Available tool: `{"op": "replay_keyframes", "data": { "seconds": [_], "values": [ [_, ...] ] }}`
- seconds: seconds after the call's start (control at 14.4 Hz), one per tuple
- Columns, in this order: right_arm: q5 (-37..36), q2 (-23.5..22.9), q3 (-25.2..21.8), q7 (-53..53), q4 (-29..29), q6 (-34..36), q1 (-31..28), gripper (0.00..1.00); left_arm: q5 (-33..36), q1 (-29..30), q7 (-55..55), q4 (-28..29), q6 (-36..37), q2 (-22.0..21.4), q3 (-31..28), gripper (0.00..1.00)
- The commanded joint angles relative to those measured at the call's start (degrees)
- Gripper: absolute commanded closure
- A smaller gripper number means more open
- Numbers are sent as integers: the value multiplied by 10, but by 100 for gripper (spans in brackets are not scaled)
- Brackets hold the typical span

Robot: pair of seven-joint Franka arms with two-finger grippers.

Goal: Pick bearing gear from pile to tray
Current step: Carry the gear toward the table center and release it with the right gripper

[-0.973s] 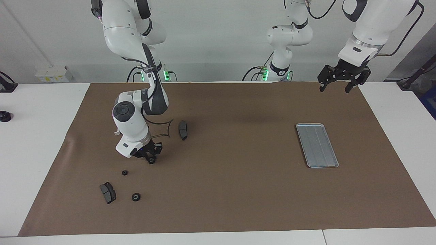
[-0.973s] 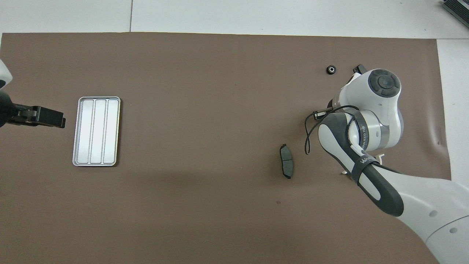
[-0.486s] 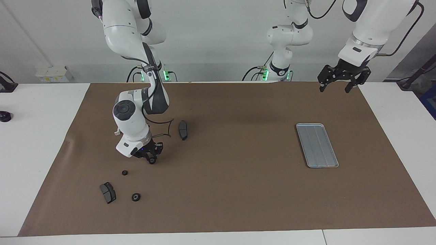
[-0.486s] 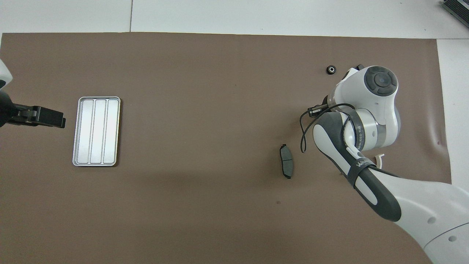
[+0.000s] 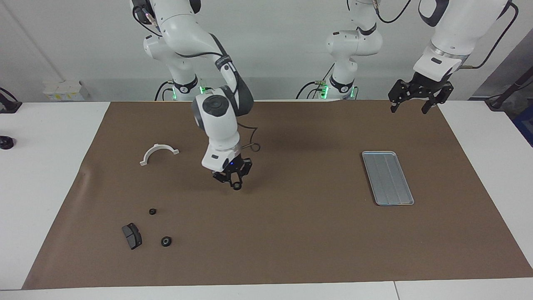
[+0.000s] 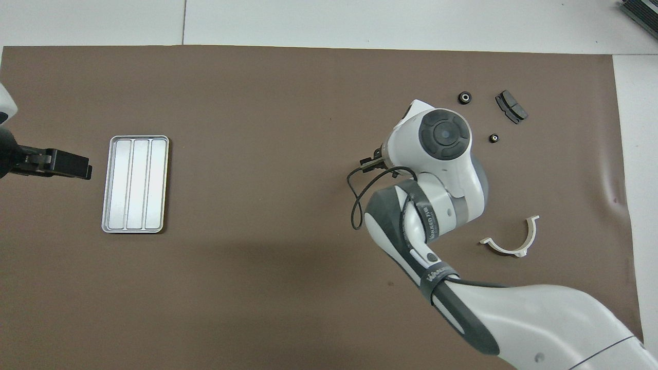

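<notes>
A small black gear is held in the closed right gripper, raised over bare brown mat at frame centre. The tray lies at centre right, empty. The left gripper, jaws wide, is held at upper right, waiting.

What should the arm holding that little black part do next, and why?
Probably carry on toward the tray. The right gripper, jaws shut on a small black gear, hangs over bare mat midway, and the tray has nothing in it.
</notes>
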State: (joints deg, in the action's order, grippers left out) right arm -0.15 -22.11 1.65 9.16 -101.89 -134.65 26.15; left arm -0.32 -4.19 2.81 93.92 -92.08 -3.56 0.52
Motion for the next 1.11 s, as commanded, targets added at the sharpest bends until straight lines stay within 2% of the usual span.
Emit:
{"op": "replay_keyframes", "data": {
  "seconds": [0.0,0.14,0.35,0.49,0.56,0.76,0.9,0.97,1.04],
  "values": [
    [1,-1,-1,30,3,-46,33,87,-8,1,7,0,8,-1,-3,0],
    [1,-12,0,52,9,-81,61,87,-8,1,7,0,8,-1,-3,0],
    [-2,-54,-1,94,36,-133,108,87,-8,1,6,0,8,-1,-2,0],
    [-10,-72,-1,94,49,-148,116,87,-8,1,7,0,8,-1,-3,0],
    [-7,-86,-1,95,50,-182,117,86,-8,1,6,0,8,-1,-3,0],
    [-7,-92,-1,95,47,-200,138,84,-8,1,6,0,8,-1,-3,0],
    [-8,-94,-1,96,47,-200,141,72,-8,1,7,0,8,-1,-3,0],
    [-6,-101,-1,96,49,-202,145,59,-8,1,7,0,8,-1,-3,0],
    [-9,-108,0,96,49,-213,146,40,-8,1,6,0,8,-1,-3,0]
  ]
}}
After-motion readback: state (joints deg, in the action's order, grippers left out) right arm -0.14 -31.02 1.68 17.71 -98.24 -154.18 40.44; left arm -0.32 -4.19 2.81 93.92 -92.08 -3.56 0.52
